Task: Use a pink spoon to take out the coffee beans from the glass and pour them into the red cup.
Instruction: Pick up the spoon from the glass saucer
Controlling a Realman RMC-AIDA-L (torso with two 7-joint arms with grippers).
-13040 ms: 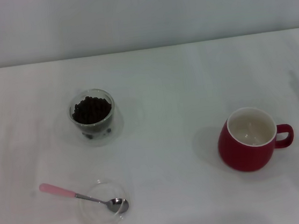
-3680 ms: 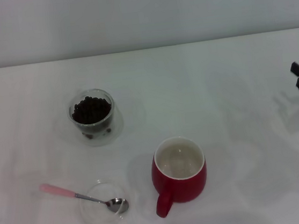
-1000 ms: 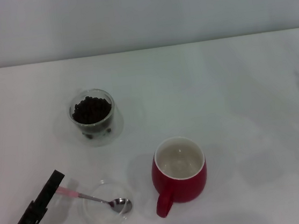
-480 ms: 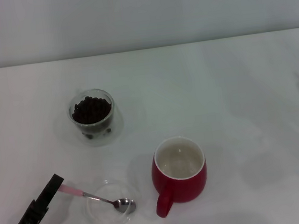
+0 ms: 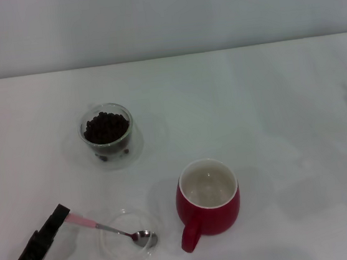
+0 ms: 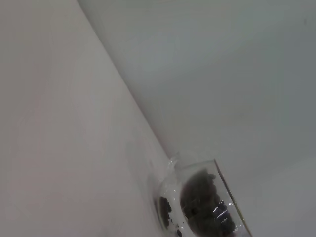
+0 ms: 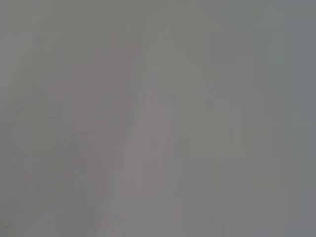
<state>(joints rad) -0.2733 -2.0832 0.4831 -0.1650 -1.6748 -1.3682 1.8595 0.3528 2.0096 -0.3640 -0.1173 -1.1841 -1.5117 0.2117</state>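
- Our left gripper (image 5: 59, 214) sits right at the pink tip of the spoon (image 5: 109, 229), down at the near-left of the table (image 5: 251, 96). We honestly can't tell if it's pinching the handle or just touching it.
- The spoon's long axis runs from that tip off to the right and a bit toward us, with the metal bowl resting in a flat clear dish (image 5: 128, 237).
- The glass (image 5: 107, 135) of coffee beans (image 5: 105, 126) is farther back, well apart from the spoon.
- The red cup (image 5: 208, 202) stands just right of the dish and looks empty.
- The right arm isn't in view, so the left one is the nearer.
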